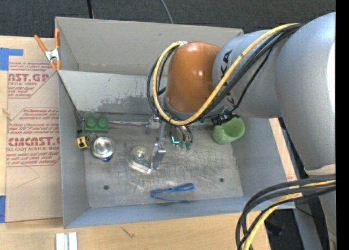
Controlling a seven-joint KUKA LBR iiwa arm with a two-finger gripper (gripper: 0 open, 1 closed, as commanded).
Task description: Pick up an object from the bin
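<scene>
My gripper (158,156) hangs below the orange wrist cover in the middle of the bin, low over the floor. Its metal tip stands right beside a clear, rounded plastic thing (140,159) that lies just to its left; I cannot tell whether they touch. A shiny silver round can (102,147) lies further left. Near the bin's front lies a thin blue tool (173,190).
A green brick (96,124) and a small yellow piece (82,142) sit at the bin's left wall. A green cup (229,130) lies at the right, under the arm. The big arm and its cables cover the bin's back right.
</scene>
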